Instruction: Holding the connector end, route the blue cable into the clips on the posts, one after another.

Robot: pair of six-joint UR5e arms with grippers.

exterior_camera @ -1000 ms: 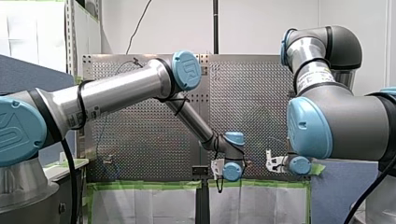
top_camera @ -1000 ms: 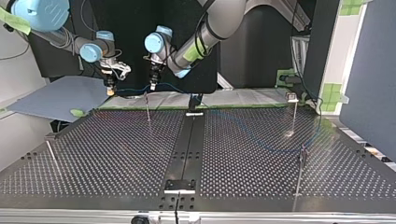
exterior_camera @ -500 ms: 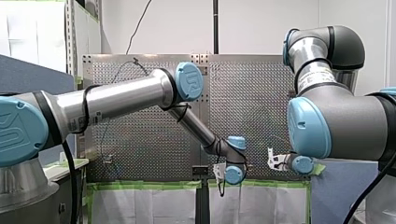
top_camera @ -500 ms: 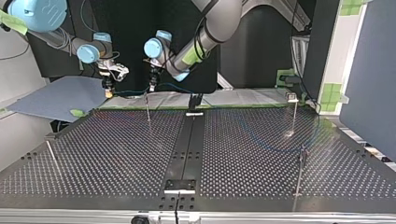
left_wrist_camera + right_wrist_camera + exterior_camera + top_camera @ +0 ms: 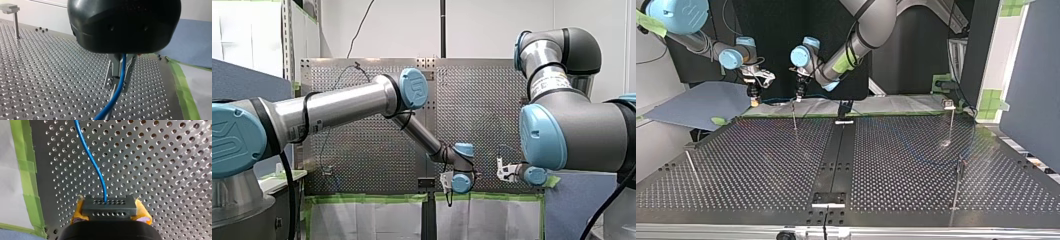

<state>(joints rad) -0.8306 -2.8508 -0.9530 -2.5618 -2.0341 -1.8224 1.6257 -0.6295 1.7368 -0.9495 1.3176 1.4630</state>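
In the top view my left gripper [image 5: 798,94] hangs just over the top of a thin post [image 5: 794,116] near the table's far edge. Its metal fingers [image 5: 114,68] are shut on the blue cable [image 5: 119,82], which runs down between them past the post's clip [image 5: 110,83]. From there the blue cable [image 5: 777,98] spans across to my right gripper [image 5: 754,98]. Its yellow pads [image 5: 78,212] are shut on the black connector block [image 5: 109,207], held over the perforated plate. In the front view my left gripper [image 5: 447,181] and my right gripper [image 5: 501,173] sit low near the middle.
Further posts stand on the perforated table [image 5: 761,160]: one at the top view's left [image 5: 690,162], two at its right [image 5: 952,122] [image 5: 958,185]. A black rail [image 5: 836,155] runs down the middle. Green tape [image 5: 23,165] edges the plate beside a blue-grey sheet [image 5: 696,105].
My left gripper has shifted slightly and come down a little toward the post's top in the top view. My right gripper has drifted a little with the connector. Both grips are unchanged.
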